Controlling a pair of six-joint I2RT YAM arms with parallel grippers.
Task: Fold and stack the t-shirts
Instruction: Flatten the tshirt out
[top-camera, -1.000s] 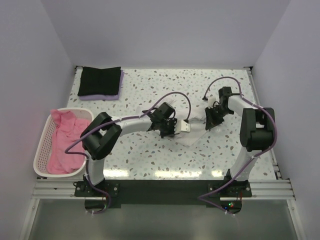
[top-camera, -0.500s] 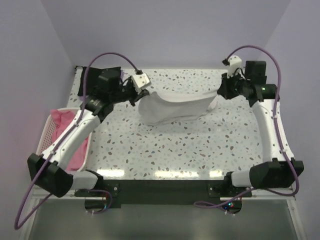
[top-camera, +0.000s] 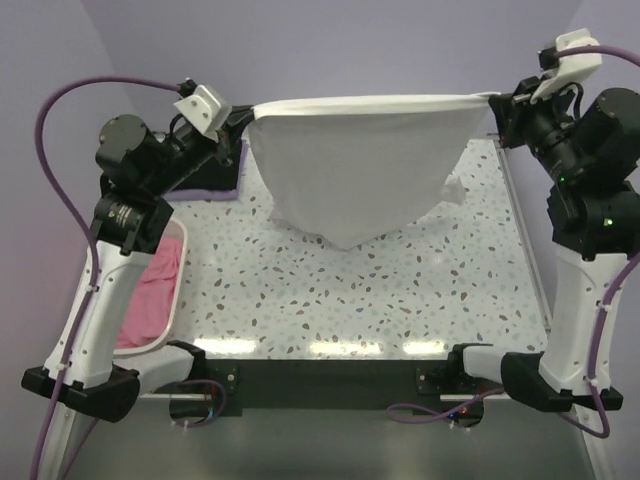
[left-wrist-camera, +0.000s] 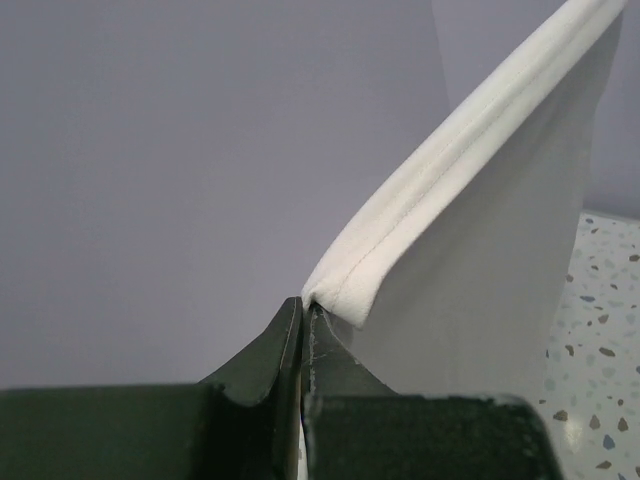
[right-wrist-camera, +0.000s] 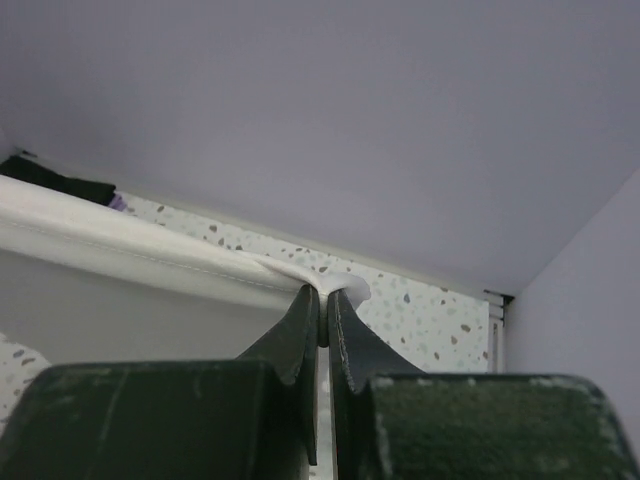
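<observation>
A white t-shirt (top-camera: 355, 165) hangs spread out high above the table, its top hem pulled taut between both grippers. My left gripper (top-camera: 243, 112) is shut on the hem's left corner (left-wrist-camera: 345, 285), and the cloth (left-wrist-camera: 490, 220) falls away to the right. My right gripper (top-camera: 493, 100) is shut on the right corner (right-wrist-camera: 345, 285), with the hem (right-wrist-camera: 130, 250) running off to the left. The shirt's lower point dangles just over the tabletop. Pink t-shirts (top-camera: 148, 300) lie in the basket at the left. A folded black t-shirt (right-wrist-camera: 55, 185) rests on a lavender one (top-camera: 208, 188) at the back left, mostly hidden.
The pale pink lattice basket (top-camera: 172, 318) stands at the table's left edge beside the left arm. Speckled tabletop (top-camera: 400, 300) lies under the hanging shirt. Walls close in on the left, back and right.
Both arms have risen and spread apart, lifting the white t-shirt off the table from a bunched heap into a taut hanging sheet. Both grips have held.
</observation>
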